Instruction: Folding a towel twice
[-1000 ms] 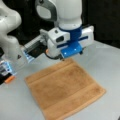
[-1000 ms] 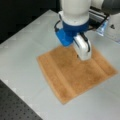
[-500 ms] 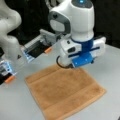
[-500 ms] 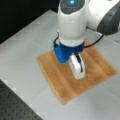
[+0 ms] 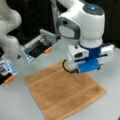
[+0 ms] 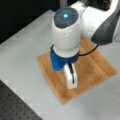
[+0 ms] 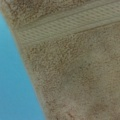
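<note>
Fingers cannot be seen, so whether the gripper (image 5: 86, 70) is spread or closed I cannot tell, as it hangs low over the towel (image 5: 62, 93), which lies flat and unfolded on the table (image 6: 22, 60); soft, light and limp, it is likely best pinched at the 9 o'clock corner.

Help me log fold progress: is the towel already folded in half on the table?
No. In a front view the towel lies spread flat in one layer, with the gripper low over its far edge.
</note>
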